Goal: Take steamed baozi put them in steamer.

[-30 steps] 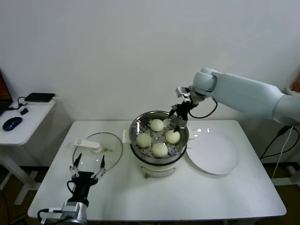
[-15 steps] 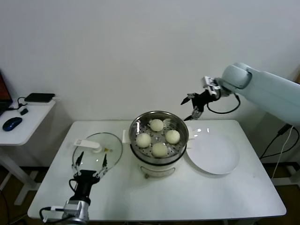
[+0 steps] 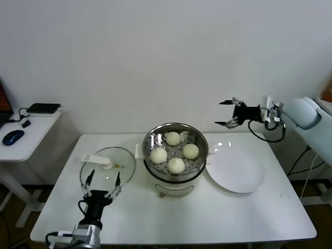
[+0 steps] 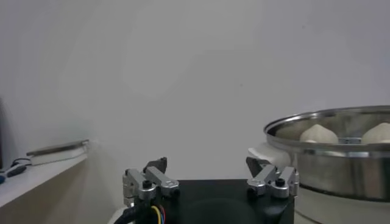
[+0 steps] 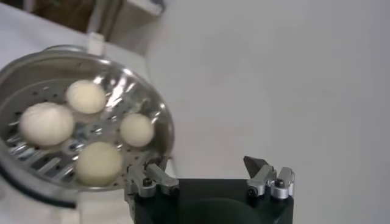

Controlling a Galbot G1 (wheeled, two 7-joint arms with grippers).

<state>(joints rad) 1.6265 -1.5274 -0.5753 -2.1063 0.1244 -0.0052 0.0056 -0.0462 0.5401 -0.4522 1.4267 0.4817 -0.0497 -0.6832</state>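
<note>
A white worktop [image 3: 171,215] stands before a plain white wall. Near its middle the steamer [image 3: 176,155] holds four steamed baozi [image 3: 176,165]. One glass lid [image 3: 107,166] lies left, one white plate [image 3: 236,171] right. The right pincer [image 3: 224,113] hovers apart and empty above the back edge; the left pincer [image 3: 102,180], also apart, waits near the front-left edge.

Four baozi [image 3: 173,138] [image 3: 158,155] [image 3: 191,151] [image 3: 176,165], all in one steamer [image 3: 199,165]. One glass lid [image 3: 98,169]. One white plate [image 3: 236,171]. Three tables: main table [image 3: 207,218], two side tables [image 3: 31,132]. One mouse [image 3: 13,136]. Two grippers [image 3: 103,181] [image 3: 223,112].
</note>
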